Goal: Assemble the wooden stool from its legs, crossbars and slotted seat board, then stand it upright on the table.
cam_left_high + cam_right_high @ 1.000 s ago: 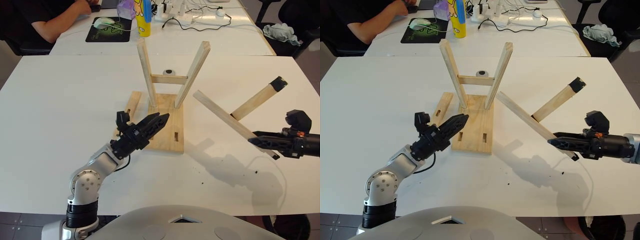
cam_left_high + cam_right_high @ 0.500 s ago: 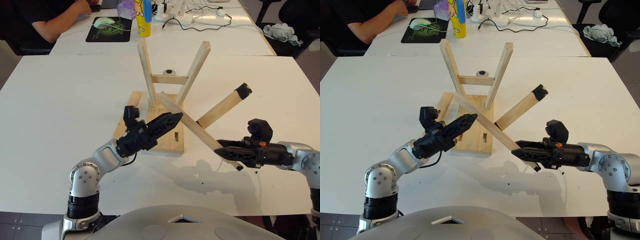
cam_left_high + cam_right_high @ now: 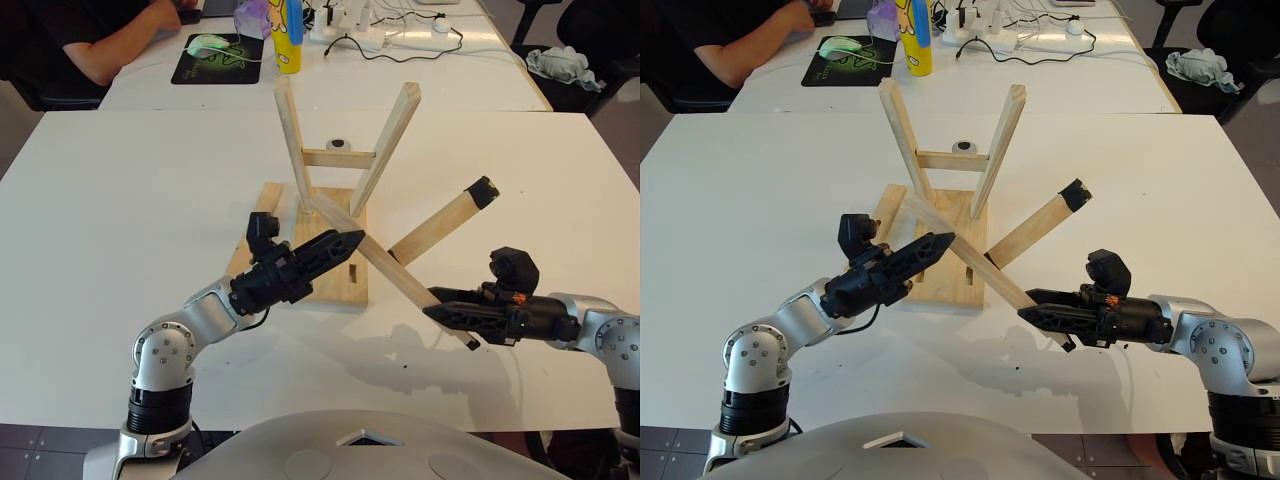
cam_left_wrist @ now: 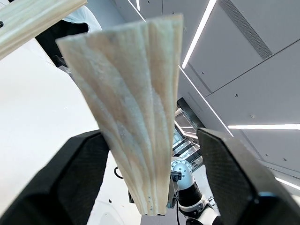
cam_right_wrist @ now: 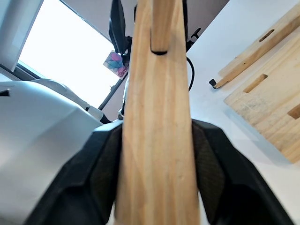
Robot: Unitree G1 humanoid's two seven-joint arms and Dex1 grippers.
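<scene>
Flat on the white table (image 3: pixel 120 200) lies the pale, grainy slotted seat board (image 3: pixel 335 290), two square-cut legs (image 3: pixel 293 145) standing in it, joined by a short crossbar (image 3: pixel 338 158). A loose wooden bar (image 3: pixel 268 200) sits just beside the board. The right gripper (image 3: pixel 435 308) is clamped on the low end of a second leg frame (image 3: pixel 390 270), black cap (image 3: pixel 484 187) raised. The left gripper (image 3: pixel 352 240) meets its upper end, smooth black fingers (image 4: pixel 82 173) spread either side of the wood.

Seat board (image 3: pixel 945 290) and leg (image 3: pixel 980 268) are bare, grainy wood; table (image 3: pixel 760 200) matt white.
</scene>
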